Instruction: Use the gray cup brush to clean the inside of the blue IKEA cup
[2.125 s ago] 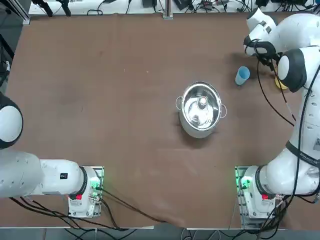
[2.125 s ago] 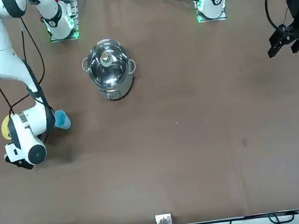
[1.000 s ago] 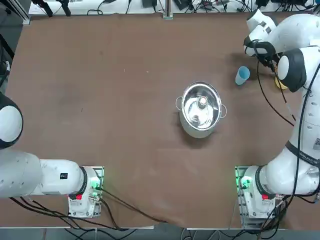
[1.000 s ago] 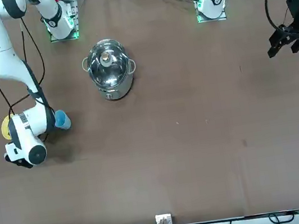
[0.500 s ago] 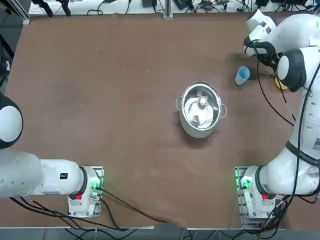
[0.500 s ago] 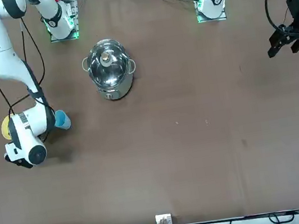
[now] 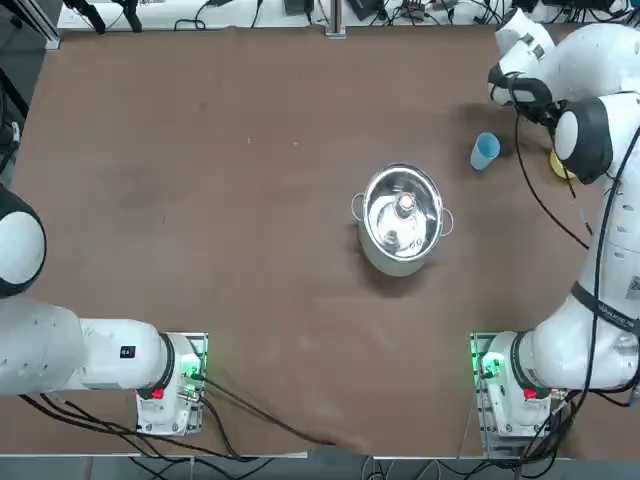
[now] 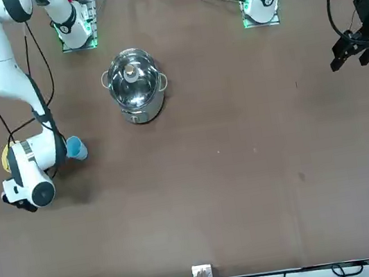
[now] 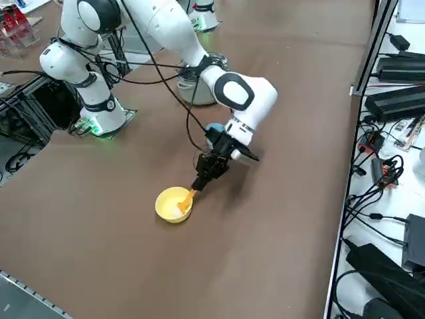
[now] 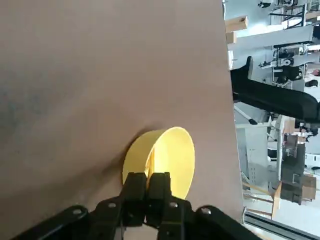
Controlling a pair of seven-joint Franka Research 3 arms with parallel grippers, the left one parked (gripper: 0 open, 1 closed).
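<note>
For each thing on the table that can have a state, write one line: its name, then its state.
right gripper: shut on the gray cup brush, above the yellow cup's rim.
gray cup brush: held, its tip inside the yellow cup.
yellow cup: upright, open.
blue IKEA cup: upright, untouched.
steel pot: upright, lid on.

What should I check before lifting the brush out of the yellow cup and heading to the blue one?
1. Right gripper jaws shut: ok, they meet above the yellow cup.
2. Brush actually clamped: ok by the side view, where its orange handle runs from the jaws down into the yellow cup; the wrist view hides the contact.
3. Brush clear of the yellow cup: not ok, its lower end sits inside the cup.
4. Blue cup upright, mouth open: ok.
5. Path from yellow cup to blue cup: ok, bare table between them; the pot stands well aside.
6. Brush head condition: cannot tell, hidden in the cup.
</note>
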